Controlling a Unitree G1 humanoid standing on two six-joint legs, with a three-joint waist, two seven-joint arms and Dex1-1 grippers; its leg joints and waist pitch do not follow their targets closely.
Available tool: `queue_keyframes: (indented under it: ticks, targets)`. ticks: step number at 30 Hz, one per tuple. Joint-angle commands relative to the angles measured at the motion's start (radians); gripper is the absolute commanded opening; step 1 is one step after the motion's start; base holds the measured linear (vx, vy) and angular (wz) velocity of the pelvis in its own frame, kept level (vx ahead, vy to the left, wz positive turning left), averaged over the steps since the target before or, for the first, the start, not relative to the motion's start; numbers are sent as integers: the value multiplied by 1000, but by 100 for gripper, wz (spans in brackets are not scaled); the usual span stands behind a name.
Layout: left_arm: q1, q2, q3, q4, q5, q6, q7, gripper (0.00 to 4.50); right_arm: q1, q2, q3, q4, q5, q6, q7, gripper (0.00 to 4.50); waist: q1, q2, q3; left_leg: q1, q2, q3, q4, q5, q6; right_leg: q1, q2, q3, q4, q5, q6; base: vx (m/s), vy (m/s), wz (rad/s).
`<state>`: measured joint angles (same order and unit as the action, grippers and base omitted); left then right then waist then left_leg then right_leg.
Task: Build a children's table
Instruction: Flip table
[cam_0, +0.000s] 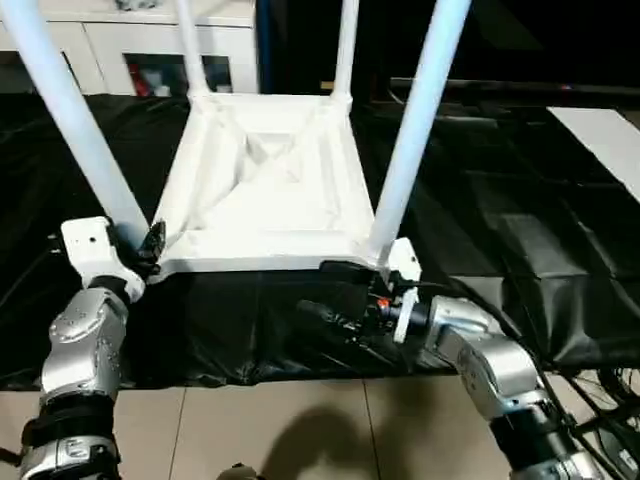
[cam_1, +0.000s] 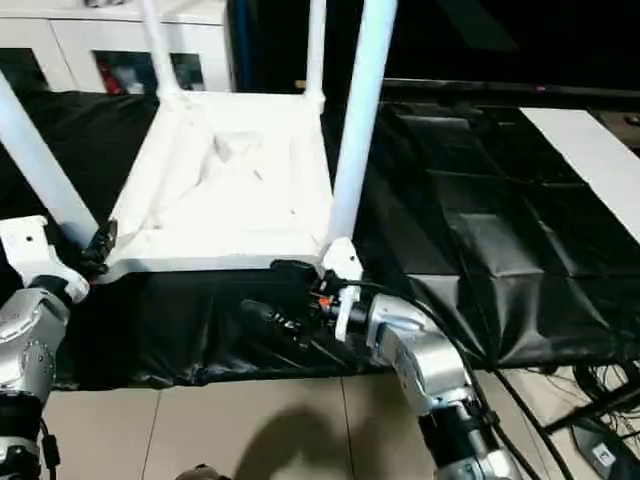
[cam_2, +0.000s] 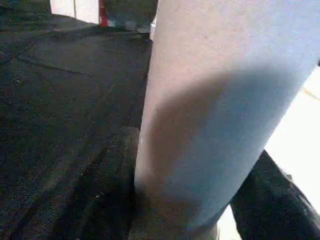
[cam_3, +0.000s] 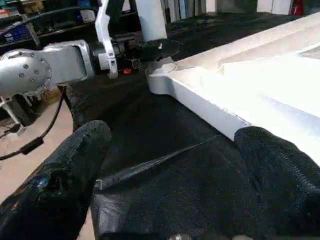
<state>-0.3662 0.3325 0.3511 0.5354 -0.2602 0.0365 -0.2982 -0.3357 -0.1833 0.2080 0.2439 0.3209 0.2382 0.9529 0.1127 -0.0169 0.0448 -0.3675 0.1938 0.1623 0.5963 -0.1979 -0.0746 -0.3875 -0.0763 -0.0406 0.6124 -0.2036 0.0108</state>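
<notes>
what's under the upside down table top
A black sheet spread over a work table lies under the white table top, showing all round it. Whatever lies directly beneath the top is covered.

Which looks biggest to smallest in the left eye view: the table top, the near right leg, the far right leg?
1. Table top, lying underside up, covers the most area.
2. Near right leg.
3. Far right leg.
The two legs probably match in real size; the near one looks bigger only through nearness to the camera.
</notes>
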Motion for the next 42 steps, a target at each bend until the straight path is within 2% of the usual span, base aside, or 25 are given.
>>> queue_keyframes:
  ticks: [1,4,7,10,11,13,14,15,18,19,22,23,26,27,29,32,33,35,36,37,38,39,41,42]
  targets:
    - [-14,-6,6,6,-26,33,5,231,-15,-4,9,6,-2,-2,10,450,3,20,-56,14,33,-9,-88,-221,-19,38,-61,34,-55,-34,-219,0,0,0]
    - [-22,-23,19,-14,-67,65,-1,227,-17,-1,9,16,-6,-3,9,450,3,21,-57,13,34,-10,-87,-211,-20,38,-61,34,-53,-22,-220,0,0,0]
    - [-34,-87,50,-78,-166,139,9,227,-12,8,13,31,-31,-2,-31,450,2,21,-58,13,35,-8,-85,-199,-21,38,-61,34,-51,1,-230,0,0,0]
    - [-33,-147,57,-158,-249,211,20,227,-26,27,3,85,-85,-13,-132,450,4,19,-60,12,31,-2,-78,-148,-19,38,-59,32,-46,45,-257,0,0,0]
    - [-28,-186,50,-214,-290,245,33,227,-49,52,-29,148,-107,-11,-233,450,7,18,-62,9,29,1,-72,-117,-11,40,-61,34,-40,73,-268,0,0,0]
    - [-25,-200,39,-236,-300,256,34,227,-60,66,-49,176,-108,-9,-278,450,15,19,-69,5,25,3,-64,-48,8,42,-60,33,-35,130,-279,0,0,0]
    - [-15,-224,4,-278,-299,275,27,227,-78,95,-89,218,-91,-13,-338,450,20,23,-72,3,22,4,-58,-11,24,39,-54,31,-31,181,-281,0,0,0]
    - [-13,-232,-6,-290,-297,281,27,227,-82,104,-101,228,-83,-12,-351,450,22,23,-72,0,24,4,-56,12,39,36,-55,30,-27,210,-285,0,0,0]
    - [-4,-253,-36,-332,-267,305,18,222,-100,136,-138,254,-57,-43,-378,450,26,22,-69,-1,26,5,-57,-15,62,37,-55,29,-30,179,-267,0,0,0]
    - [-1,-254,-42,-340,-261,310,17,220,-104,142,-144,259,-51,-50,-377,450,26,22,-69,-1,28,4,-58,-21,60,38,-56,29,-32,169,-261,0,0,0]
    - [15,-274,-70,-391,-247,339,39,217,-145,197,-204,297,39,-100,-328,450,24,22,-68,-1,31,4,-60,-38,61,39,-58,29,-33,148,-253,0,0,0]
    - [18,-277,-74,-396,-249,341,46,217,-153,205,-213,305,56,-107,-316,450,23,24,-70,0,32,2,-60,-44,65,38,-57,28,-31,151,-256,0,0,0]
    - [26,-285,-82,-415,-255,350,65,217,-189,236,-259,334,107,-104,-285,450,25,23,-70,3,32,4,-57,-25,72,36,-54,28,-30,173,-262,0,0,0]
    - [28,-287,-84,-420,-255,351,68,217,-210,242,-275,361,110,-112,-299,450,26,19,-69,0,31,4,-59,-24,73,38,-54,27,-30,167,-263,0,0,0]
    - [31,-289,-84,-426,-254,354,71,217,-224,247,-286,383,108,-121,-311,450,26,23,-68,2,31,4,-59,-31,63,36,-55,27,-31,141,-263,0,0,0]
    - [44,-300,-83,-451,-247,370,73,217,-309,260,-336,533,101,-173,-394,450,22,22,-68,1,30,6,-60,-45,44,35,-58,28,-32,102,-268,0,0,0]
    - [44,-302,-84,-451,-246,370,74,217,-323,260,-343,557,99,-178,-412,450,22,19,-67,1,28,7,-60,-46,43,35,-57,28,-33,98,-267,0,0,0]
    - [46,-303,-84,-455,-246,371,75,217,-341,261,-354,584,105,-184,-417,450,24,20,-69,2,29,7,-58,-38,46,35,-57,28,-30,107,-263,0,0,0]
    - [48,-305,-87,-460,-246,373,78,217,-376,270,-396,625,141,-182,-424,450,26,19,-69,0,28,8,-57,-27,53,36,-56,28,-30,120,-256,0,0,0]
    - [48,-305,-87,-460,-246,373,78,217,-376,270,-396,625,141,-182,-424,450,24,17,-69,-1,28,7,-57,-26,55,37,-56,28,-28,125,-258,0,0,0]
    - [50,-305,-89,-462,-246,373,78,217,-394,275,-420,641,166,-177,-425,450,25,17,-70,-1,28,7,-56,-24,62,37,-56,27,-28,126,-258,0,0,0]
    - [55,-308,-92,-467,-243,374,76,217,-424,285,-468,667,214,-168,-426,450,25,18,-70,-1,29,7,-57,-29,67,36,-57,27,-28,121,-262,0,0,0]
    - [57,-309,-93,-469,-242,375,75,217,-434,288,-484,677,230,-166,-426,450,25,19,-69,0,30,8,-58,-37,70,34,-56,27,-29,108,-264,0,0,0]
    - [61,-309,-98,-472,-236,376,71,217,-454,291,-513,699,258,-160,-426,450,24,17,-70,-1,30,8,-57,-35,72,36,-56,27,-27,111,-264,0,0,0]
